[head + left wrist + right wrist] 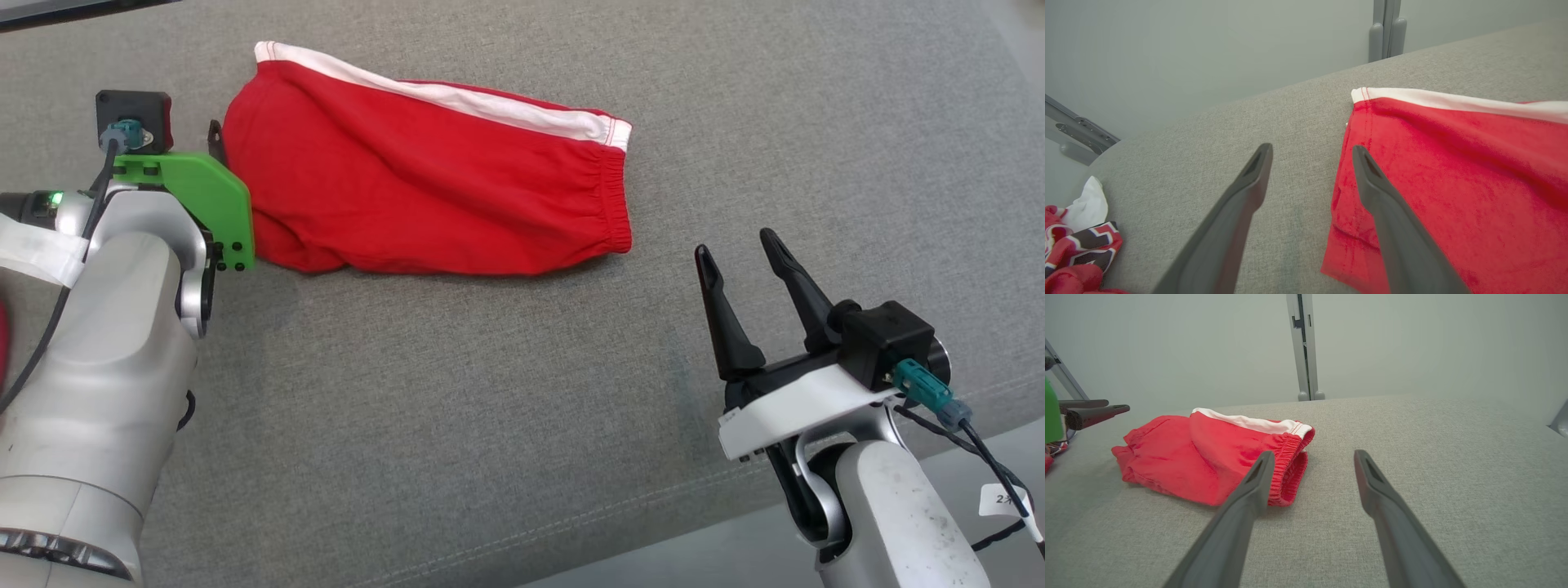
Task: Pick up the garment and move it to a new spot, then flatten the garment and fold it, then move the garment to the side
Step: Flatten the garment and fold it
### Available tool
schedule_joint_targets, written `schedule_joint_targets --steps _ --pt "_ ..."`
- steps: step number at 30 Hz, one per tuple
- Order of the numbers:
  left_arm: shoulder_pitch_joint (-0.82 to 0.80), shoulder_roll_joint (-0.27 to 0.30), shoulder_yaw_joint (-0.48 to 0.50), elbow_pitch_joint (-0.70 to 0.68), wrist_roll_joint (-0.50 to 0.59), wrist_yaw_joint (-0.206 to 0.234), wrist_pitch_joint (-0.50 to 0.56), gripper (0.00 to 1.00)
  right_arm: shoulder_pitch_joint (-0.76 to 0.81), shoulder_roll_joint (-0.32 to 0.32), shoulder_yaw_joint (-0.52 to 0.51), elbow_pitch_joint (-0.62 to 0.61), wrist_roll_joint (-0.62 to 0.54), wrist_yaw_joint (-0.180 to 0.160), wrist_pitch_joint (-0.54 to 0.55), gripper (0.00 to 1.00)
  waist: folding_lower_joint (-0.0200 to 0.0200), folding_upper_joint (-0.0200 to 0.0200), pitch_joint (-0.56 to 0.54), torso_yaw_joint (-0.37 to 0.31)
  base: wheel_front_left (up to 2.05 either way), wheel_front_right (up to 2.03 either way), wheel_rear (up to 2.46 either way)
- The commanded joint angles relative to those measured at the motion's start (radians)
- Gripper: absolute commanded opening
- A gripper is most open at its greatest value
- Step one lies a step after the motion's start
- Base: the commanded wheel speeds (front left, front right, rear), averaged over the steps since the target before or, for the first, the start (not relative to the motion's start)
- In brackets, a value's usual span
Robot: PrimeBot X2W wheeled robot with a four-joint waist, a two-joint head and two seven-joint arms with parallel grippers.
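Probably a robot test lab: a grey upholstered bench [522, 425], bare pale walls [1412, 343], a metal frame post [1303, 347].

The head camera looked steeply down on the grey counter [522, 425]. The left wrist camera sat close over the red garment [1453, 183], at its 3 o'clock; the right wrist camera looked low across from farther off, the same garment at 10 o'clock.
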Motion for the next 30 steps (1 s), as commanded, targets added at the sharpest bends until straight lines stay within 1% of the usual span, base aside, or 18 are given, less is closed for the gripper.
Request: schedule_joint_targets --steps 1,5,14,19,22,27,30 --pt "0.005 0.010 -0.003 0.013 -0.001 0.004 0.011 1.00 0.014 0.000 0.002 -0.001 0.009 0.000 -0.004 1.00 0.0000 0.0000 0.019 -0.013 0.00 0.00 0.00" --pt "-0.018 0.012 -0.016 0.047 0.006 0.010 0.064 1.00 0.019 0.000 0.001 -0.007 0.015 0.000 -0.006 1.00 0.0000 0.0000 0.046 -0.021 0.00 0.00 0.00" --pt "-0.035 0.000 -0.021 0.107 -0.017 0.029 0.197 1.00 0.017 0.000 -0.009 -0.013 0.023 0.000 0.001 1.00 0.0000 0.0000 0.069 -0.012 0.00 0.00 0.00" --pt "-0.029 -0.020 -0.015 0.110 -0.049 0.004 0.253 1.00 0.013 0.000 -0.014 -0.011 0.025 0.000 0.003 1.00 0.0000 0.0000 0.070 0.003 0.00 0.00 0.00" --pt "-0.036 -0.027 -0.008 0.092 -0.061 -0.002 0.258 1.00 0.006 0.000 -0.018 -0.008 0.025 0.000 0.005 1.00 0.0000 0.0000 0.066 0.010 0.00 0.00 0.00" --pt "-0.050 -0.013 -0.002 0.055 -0.060 0.018 0.212 1.00 -0.002 0.000 -0.015 0.001 0.026 0.000 0.003 1.00 0.0000 0.0000 0.056 0.015 0.00 0.00 0.00" --pt "-0.051 -0.013 0.002 0.039 -0.070 0.018 0.215 1.00 -0.001 0.000 -0.011 0.008 0.028 0.000 0.003 1.00 0.0000 0.0000 0.051 0.016 0.00 0.00 0.00"
